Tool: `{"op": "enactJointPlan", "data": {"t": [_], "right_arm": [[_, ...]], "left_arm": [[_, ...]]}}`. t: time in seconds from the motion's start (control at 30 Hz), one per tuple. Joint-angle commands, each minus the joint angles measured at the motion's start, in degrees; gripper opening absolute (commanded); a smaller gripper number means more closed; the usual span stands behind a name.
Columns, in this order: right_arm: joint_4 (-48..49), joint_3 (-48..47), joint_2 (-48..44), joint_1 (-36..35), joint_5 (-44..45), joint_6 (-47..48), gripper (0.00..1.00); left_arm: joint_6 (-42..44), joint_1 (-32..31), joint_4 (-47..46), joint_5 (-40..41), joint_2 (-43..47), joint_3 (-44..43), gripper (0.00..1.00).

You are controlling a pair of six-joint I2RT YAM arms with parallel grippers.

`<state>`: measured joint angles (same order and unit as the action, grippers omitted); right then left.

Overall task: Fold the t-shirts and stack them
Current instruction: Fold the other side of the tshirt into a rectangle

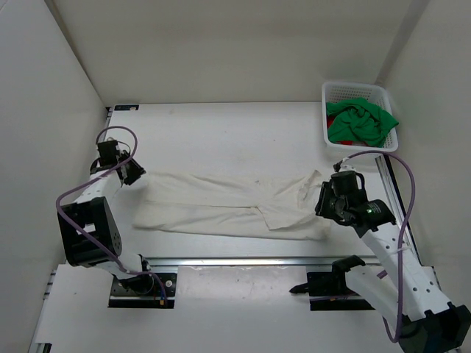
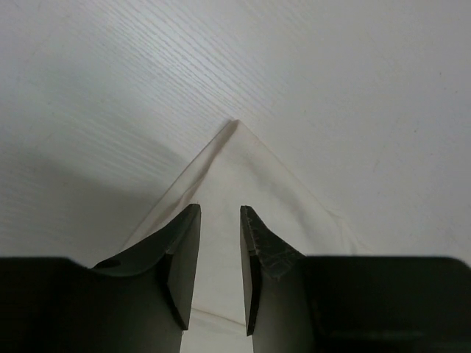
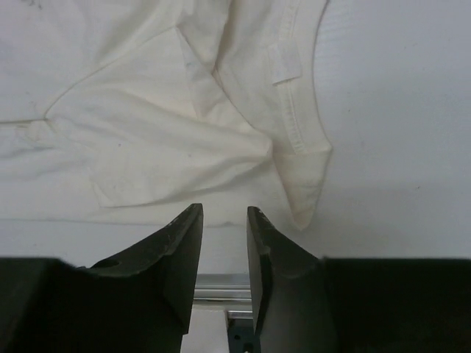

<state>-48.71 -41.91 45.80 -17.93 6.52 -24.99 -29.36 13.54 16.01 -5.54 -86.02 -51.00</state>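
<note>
The white t-shirt (image 1: 228,206) lies flat on the table in a long band, with a sleeve and the collar at its right end. My left gripper (image 1: 137,174) is over its far left corner; in the left wrist view the jaws (image 2: 220,209) stand a little apart above the cloth (image 2: 243,169), holding nothing. My right gripper (image 1: 324,200) is at the shirt's right end; its jaws (image 3: 224,209) are a little apart and empty, just short of the near hem (image 3: 169,162). The green t-shirt (image 1: 360,121) lies crumpled in the basket over the red t-shirt (image 1: 332,120), which barely shows.
A white mesh basket (image 1: 353,89) stands at the back right corner. White walls close in the table on the left, back and right. A metal rail (image 1: 243,261) runs along the near edge, just below the shirt.
</note>
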Motion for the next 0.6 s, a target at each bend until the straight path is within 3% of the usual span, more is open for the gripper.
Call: {"op": "enactJointPlan", "data": {"t": [0.0,0.07,0.13,0.2,0.4,0.57], "right_arm": [[-2.62,-3.7,-1.42,-1.31,0.68,1.0,0.3],[-2.18,-3.71,-1.24,-2.28,0.68,1.35,0.27],[-0.96,-2.75,-0.01,-4.12,0.42,0.82,0.17],[3.68,-1.07,1.56,-7.01,-1.06,0.47,0.0],[22.92,2.1,12.28,-25.03,2.61,-1.55,0.0],[26.91,-0.62,26.33,-29.0,4.02,1.61,0.17]], "left_arm": [[-2.62,-1.05,-2.21,-3.42,4.01,-1.29,0.38],[-2.45,-3.16,-3.0,-2.82,4.63,-1.91,0.35],[-1.84,-7.11,-3.26,-1.58,5.59,-3.57,0.35],[-1.57,-11.85,-4.05,0.26,5.86,-4.19,0.33],[-2.88,-27.75,-8.52,2.82,4.99,-0.87,0.33],[-5.61,-36.12,-15.21,0.71,4.81,6.08,0.33]]}}
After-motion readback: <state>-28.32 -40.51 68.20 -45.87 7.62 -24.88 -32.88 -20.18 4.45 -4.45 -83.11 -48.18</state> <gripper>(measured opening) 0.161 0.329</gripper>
